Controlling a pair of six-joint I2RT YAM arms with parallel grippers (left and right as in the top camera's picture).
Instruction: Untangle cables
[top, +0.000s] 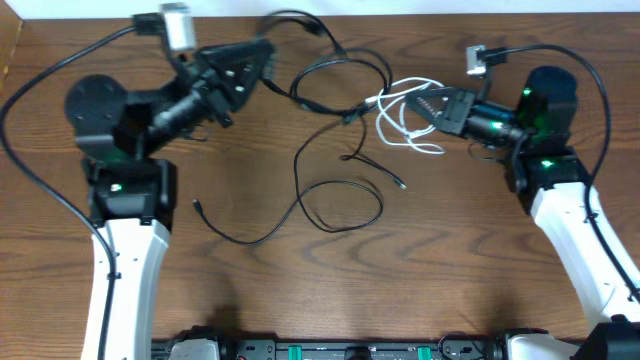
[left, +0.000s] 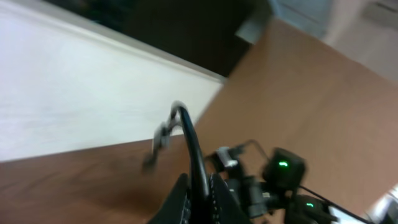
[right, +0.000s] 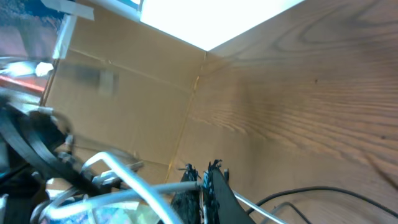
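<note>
Cables (top: 345, 108) lie knotted at upper centre of the tabletop (top: 460, 260), stretched across the frame between both tools: the left tool (top: 264, 62), closed on the black cable (top: 340, 59); the right tool (top: 419, 104), the lower, pinching the white cable (top: 400, 130).

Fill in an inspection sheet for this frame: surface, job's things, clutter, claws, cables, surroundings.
Surface: brown wood-grain table, bare at the front.
Job's things: black cords loop across the middle; the white cord is coiled at the right, crossing a black one.
Clutter: nothing seen.
Claws: left claw shut on a black cord near its plug end; right claw shut, apparently on the white cord.
Cables: thick black arm cables arc off both arms, apart from the tangle.
Surroundings: pale wall behind the table; cardboard panel beside it.
</note>
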